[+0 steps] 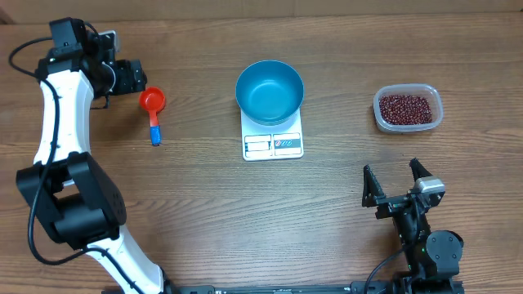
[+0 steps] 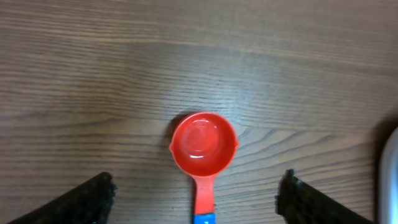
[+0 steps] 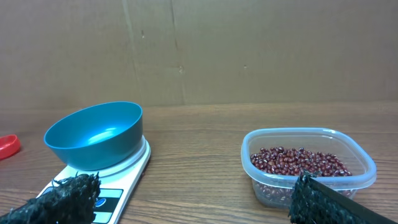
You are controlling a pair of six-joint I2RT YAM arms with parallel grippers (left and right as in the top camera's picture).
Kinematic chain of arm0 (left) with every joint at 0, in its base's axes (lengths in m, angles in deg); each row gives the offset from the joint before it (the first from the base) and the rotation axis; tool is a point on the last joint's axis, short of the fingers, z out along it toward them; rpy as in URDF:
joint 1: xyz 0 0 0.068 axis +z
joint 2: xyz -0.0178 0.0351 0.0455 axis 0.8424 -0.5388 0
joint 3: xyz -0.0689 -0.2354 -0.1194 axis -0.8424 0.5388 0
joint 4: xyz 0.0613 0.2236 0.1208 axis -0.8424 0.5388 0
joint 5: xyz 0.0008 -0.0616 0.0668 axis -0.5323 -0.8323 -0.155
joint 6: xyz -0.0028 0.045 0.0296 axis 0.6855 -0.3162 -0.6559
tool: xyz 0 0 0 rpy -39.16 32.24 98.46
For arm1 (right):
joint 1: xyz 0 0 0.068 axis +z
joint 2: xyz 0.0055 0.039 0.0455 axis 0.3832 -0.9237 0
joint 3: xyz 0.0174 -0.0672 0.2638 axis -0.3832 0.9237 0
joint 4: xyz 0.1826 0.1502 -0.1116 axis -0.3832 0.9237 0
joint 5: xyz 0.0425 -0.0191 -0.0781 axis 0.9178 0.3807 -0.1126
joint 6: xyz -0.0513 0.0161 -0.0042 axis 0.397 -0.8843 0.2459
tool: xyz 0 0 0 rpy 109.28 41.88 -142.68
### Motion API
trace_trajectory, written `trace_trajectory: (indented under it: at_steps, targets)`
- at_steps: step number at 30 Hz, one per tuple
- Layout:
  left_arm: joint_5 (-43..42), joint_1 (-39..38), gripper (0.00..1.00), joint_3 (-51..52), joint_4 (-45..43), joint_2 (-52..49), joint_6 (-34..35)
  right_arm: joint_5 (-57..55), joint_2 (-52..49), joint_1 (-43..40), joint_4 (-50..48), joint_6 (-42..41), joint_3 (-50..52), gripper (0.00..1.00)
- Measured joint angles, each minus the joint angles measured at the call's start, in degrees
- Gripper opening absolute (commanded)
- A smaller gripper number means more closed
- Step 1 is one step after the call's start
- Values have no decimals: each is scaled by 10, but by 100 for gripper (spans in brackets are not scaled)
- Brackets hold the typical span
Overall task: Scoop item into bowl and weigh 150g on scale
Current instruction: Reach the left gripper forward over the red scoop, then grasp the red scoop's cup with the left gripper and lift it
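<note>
i am reaching my left arm far out to the left of the scale (image 1: pixel 273 144), its white link stretching away from the base and the wrist bending back toward the scale. my left gripper (image 2: pixel 196 190) is pointing down at the table (image 1: pixel 204 204), with its jaws standing wide apart and gripping nothing. the red scoop (image 2: pixel 204 143) is lying below the two fingers, touching neither one. it is resting cup-up on the wood, well left of the scale, with its blue-tipped handle pointing toward my gripper. i am keeping my right arm folded low over its base, on the near side and to the right of the scale. my right gripper (image 1: pixel 391 170) is facing level across the table with its jaws spread wide and empty. the blue bowl (image 1: pixel 270 88) is sitting on the scale, overhanging its far edge, and showing nothing inside. the beans (image 1: pixel 404 108) are lying in a clear tub (image 1: pixel 438 119) well to the right of the scale.
</note>
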Motion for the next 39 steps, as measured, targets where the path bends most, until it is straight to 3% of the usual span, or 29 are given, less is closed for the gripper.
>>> trace_trajectory:
  at_steps: [8,21,27,29,31,34,39]
  targets:
    - [3,-3,63,0,-22,-60,-40,0,0,0,0,0,0,100]
    - [19,-19,55,0,-73,-137,-49,0,0,0,0,0,0,100]
    - [37,-19,43,0,-88,-155,-56,0,0,0,0,0,0,100]
    - [40,-19,34,0,-94,-156,-57,0,0,0,0,0,0,100]
    - [41,-19,18,0,-98,-157,-57,0,0,0,0,0,0,100]
    - [40,-19,4,0,-100,-160,-60,0,0,0,0,0,0,100]
    - [40,-21,4,-2,-102,-160,-54,0,0,0,0,0,0,100]
